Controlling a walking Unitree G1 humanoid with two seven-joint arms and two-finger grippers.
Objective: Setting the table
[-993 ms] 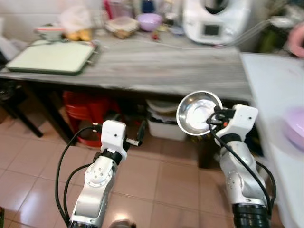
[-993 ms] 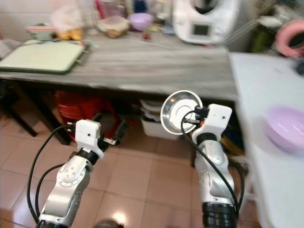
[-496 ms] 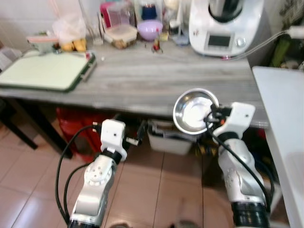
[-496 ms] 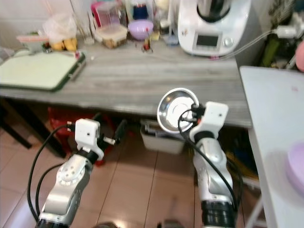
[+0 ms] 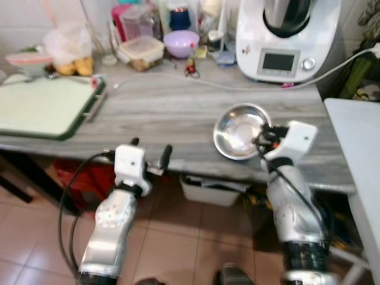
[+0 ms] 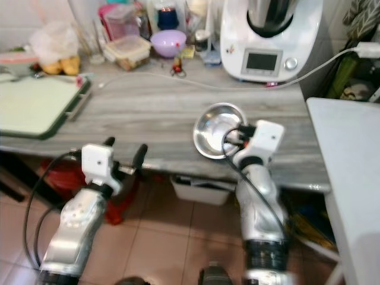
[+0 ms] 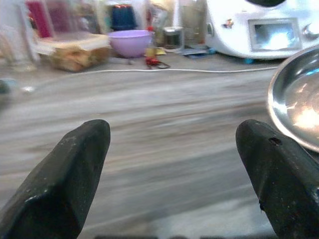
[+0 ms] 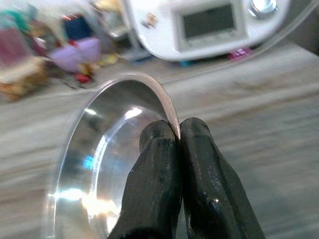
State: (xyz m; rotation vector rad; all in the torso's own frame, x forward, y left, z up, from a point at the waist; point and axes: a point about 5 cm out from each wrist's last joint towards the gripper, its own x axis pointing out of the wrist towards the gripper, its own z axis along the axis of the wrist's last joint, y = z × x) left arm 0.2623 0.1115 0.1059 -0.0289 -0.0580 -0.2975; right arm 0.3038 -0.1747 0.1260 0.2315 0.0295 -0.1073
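Observation:
A shiny steel bowl point(image 5: 238, 131) hangs tilted over the front right part of the grey wooden table point(image 5: 178, 107). My right gripper point(image 5: 261, 139) is shut on its rim, and in the right wrist view the two fingers point(image 8: 164, 149) pinch the thin edge of the bowl point(image 8: 99, 164). My left gripper point(image 5: 151, 153) stands open at the table's front edge, left of the bowl, with nothing between its fingers point(image 7: 75, 164). The left wrist view catches the bowl point(image 7: 299, 99) off to one side.
A white kitchen machine point(image 5: 288, 35) stands at the back right with a cable point(image 5: 196, 83) across the table. A purple bowl point(image 5: 181, 43), containers point(image 5: 141, 50) and jars line the back. A pale green tray point(image 5: 41, 107) lies at the left. A white surface point(image 5: 362, 136) adjoins on the right.
The camera has come closer to the table and now looks down on it. The bowl in my right gripper has gone from in front of the table edge to over the tabletop.

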